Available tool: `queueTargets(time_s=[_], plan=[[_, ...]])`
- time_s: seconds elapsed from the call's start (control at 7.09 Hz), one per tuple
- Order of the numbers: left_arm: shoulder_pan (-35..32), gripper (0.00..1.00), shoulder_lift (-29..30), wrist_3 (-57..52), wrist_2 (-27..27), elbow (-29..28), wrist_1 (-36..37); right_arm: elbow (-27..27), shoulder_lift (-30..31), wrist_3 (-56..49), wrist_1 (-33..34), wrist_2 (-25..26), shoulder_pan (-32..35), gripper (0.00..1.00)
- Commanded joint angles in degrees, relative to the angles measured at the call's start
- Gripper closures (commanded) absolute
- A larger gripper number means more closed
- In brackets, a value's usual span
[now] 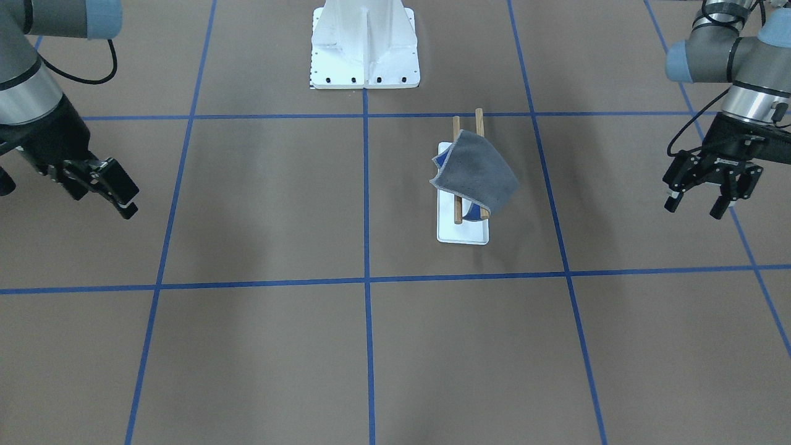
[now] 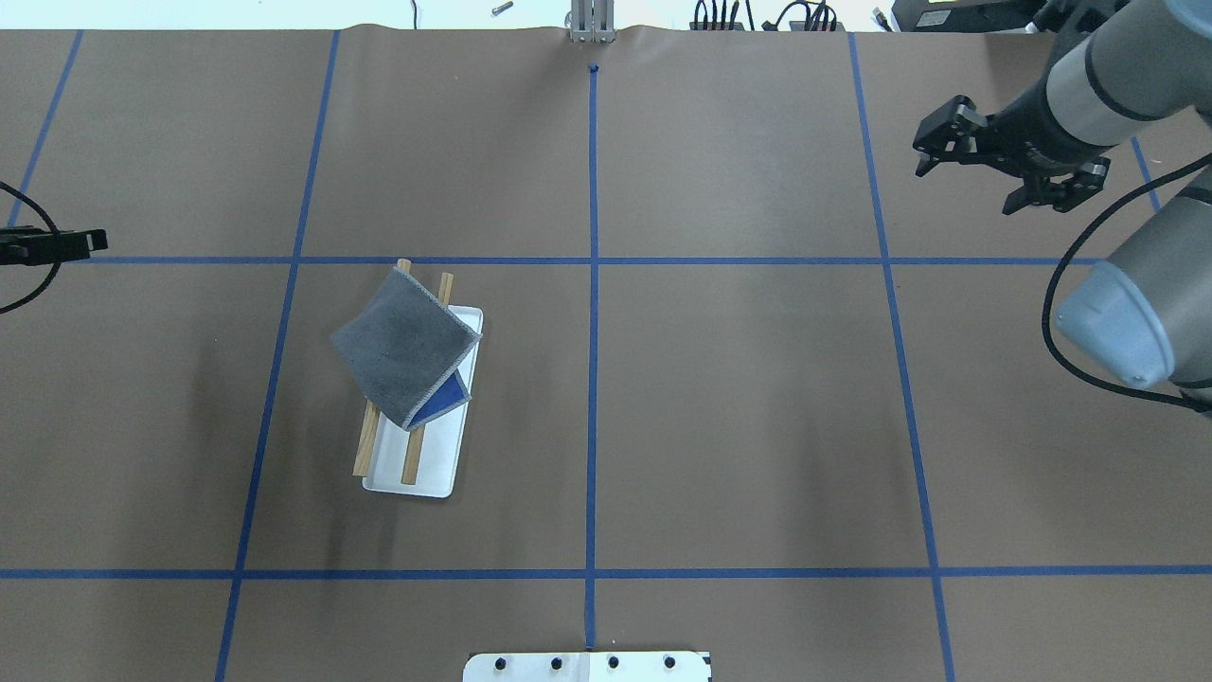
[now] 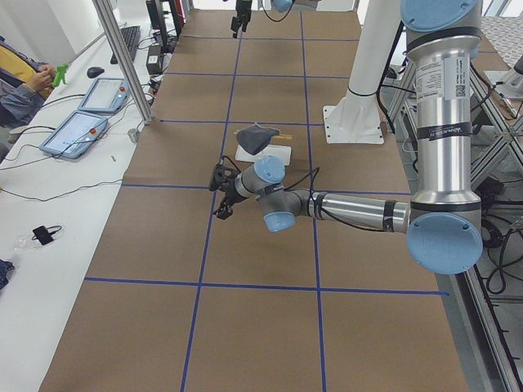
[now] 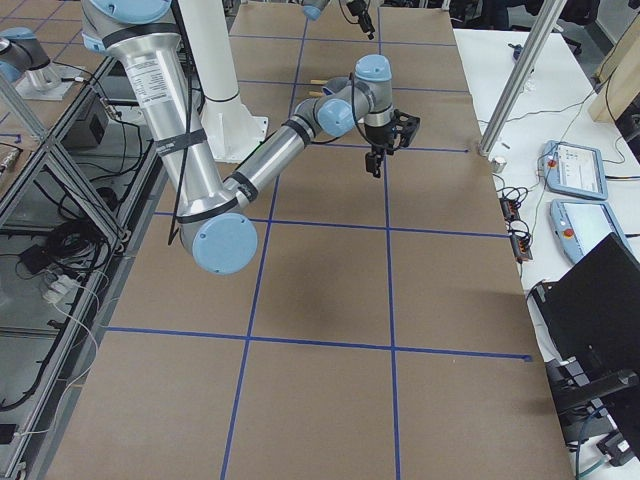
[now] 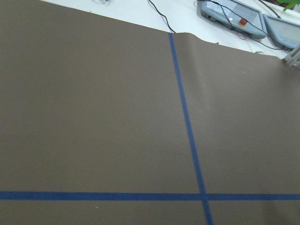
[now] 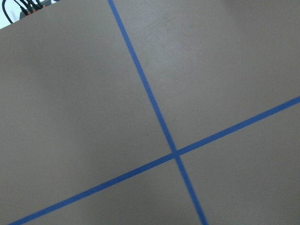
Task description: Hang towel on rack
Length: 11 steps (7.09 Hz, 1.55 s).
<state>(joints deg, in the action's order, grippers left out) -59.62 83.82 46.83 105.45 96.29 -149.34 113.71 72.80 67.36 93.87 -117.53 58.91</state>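
Note:
The grey towel lies draped skew across the two wooden rails of the rack, with a blue corner of its reverse side showing below. In the overhead view the towel covers the rack's far half. My left gripper is open and empty, well off to the rack's side; only its edge shows in the overhead view. My right gripper is open and empty on the table's other side, and also shows in the overhead view. Both wrist views show mostly bare table.
The robot's white pedestal stands at the table's robot-side edge. Blue tape lines cross the brown table. A white side table with tablets and a seated person lie beyond the far edge.

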Motion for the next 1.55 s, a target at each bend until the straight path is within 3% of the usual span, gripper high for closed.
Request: queueTargets(time_s=[0.0, 0.28, 0.56, 0.85, 1.13, 1.41], plan=[[-10.8, 0.02, 0.3, -20.8, 8.8, 0.0, 15.9, -1.6, 5.8, -18.9, 0.1, -0.3, 5.9, 0.00], [-16.8, 0.02, 0.9, -31.5, 16.9, 0.3, 30.8, -7.4, 9.4, -39.8, 0.1, -7.0, 14.0, 0.00], [-17.3, 0.02, 2.4, -31.8, 23.8, 0.3, 40.8, -15.0, 10.6, -59.0, 0.1, -11.2, 21.0, 0.00], [-17.9, 0.02, 2.2, -32.2, 27.2, 0.7, 45.2, -16.1, 13.3, -63.5, 0.0, -12.8, 23.3, 0.00], [-23.8, 0.02, 2.0, -49.0, 26.4, 0.4, 48.2, -15.7, 13.5, -63.6, 0.0, -13.2, 23.3, 0.00], [-24.9, 0.02, 2.1, -51.8, 26.4, -0.3, 51.3, -14.0, 14.4, -63.8, 0.0, -15.3, 23.2, 0.00]])
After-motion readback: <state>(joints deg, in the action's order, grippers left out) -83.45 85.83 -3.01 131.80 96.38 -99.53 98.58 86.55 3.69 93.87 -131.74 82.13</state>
